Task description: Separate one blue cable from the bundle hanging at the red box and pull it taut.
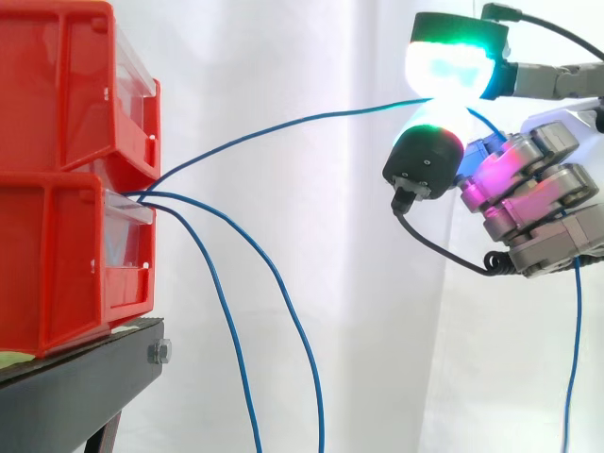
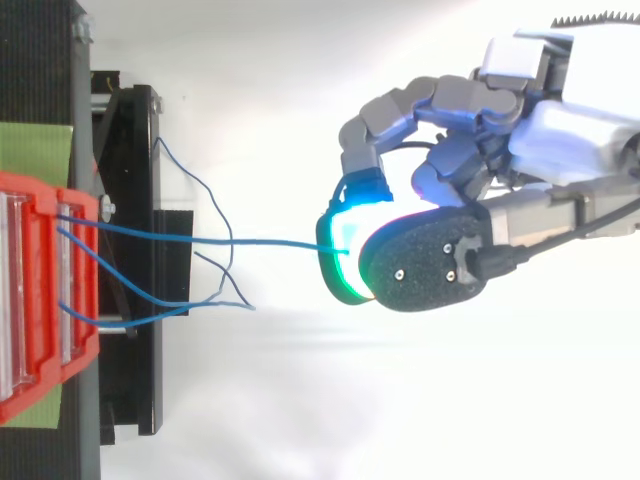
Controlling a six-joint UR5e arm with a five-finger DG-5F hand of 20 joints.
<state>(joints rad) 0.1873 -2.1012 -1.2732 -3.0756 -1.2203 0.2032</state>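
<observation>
Robot hand point(image 1: 538, 189) pinches one blue cable point(image 1: 283, 121) between its glowing pads point(image 1: 453, 66) — thin, light, floppy, probably slippery, so holding it well out from the red box point(image 1: 57, 255) looks sensible.

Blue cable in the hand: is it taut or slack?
Nearly taut, slightly slack: pinched between the hand's glowing pads, the blue cable runs from the red box in a gentle bow in the side view.
</observation>
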